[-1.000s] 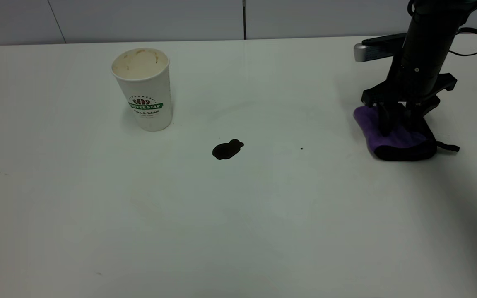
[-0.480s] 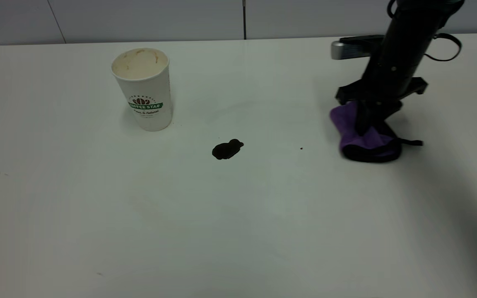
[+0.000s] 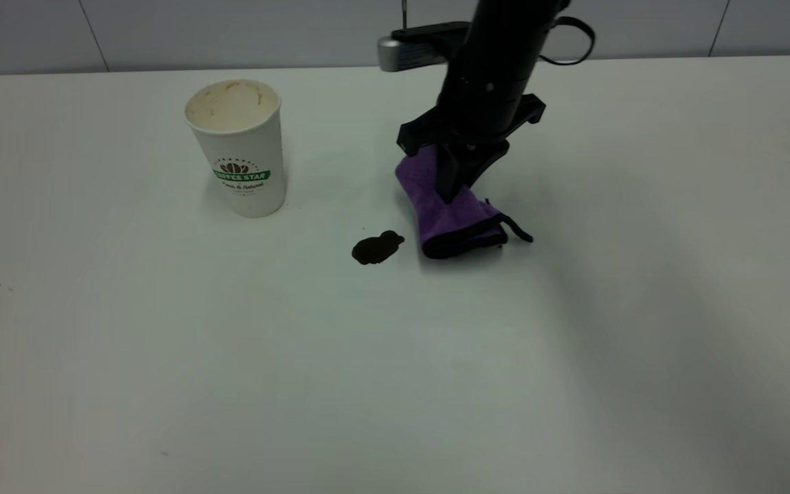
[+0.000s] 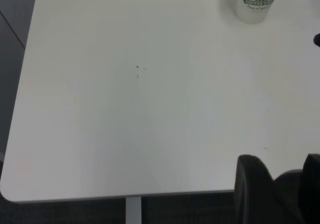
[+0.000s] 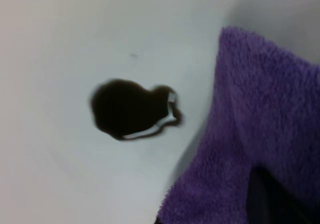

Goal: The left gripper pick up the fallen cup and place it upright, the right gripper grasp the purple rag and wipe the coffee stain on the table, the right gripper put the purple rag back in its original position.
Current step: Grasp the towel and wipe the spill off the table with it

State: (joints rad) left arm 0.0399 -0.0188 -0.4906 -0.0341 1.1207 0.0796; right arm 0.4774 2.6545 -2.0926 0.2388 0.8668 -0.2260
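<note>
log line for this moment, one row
cup: upright | right gripper: shut on rag, rag just right of stain | stain: unwiped | left gripper: parked near table edge

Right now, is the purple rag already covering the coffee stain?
No, the purple rag sits just beside the coffee stain, which is fully exposed on the table.

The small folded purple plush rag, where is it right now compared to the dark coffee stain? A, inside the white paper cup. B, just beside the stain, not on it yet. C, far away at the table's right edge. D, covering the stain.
B: the small folded purple plush rag, held by the right tool, sits beside the uncovered dark coffee stain.
</note>
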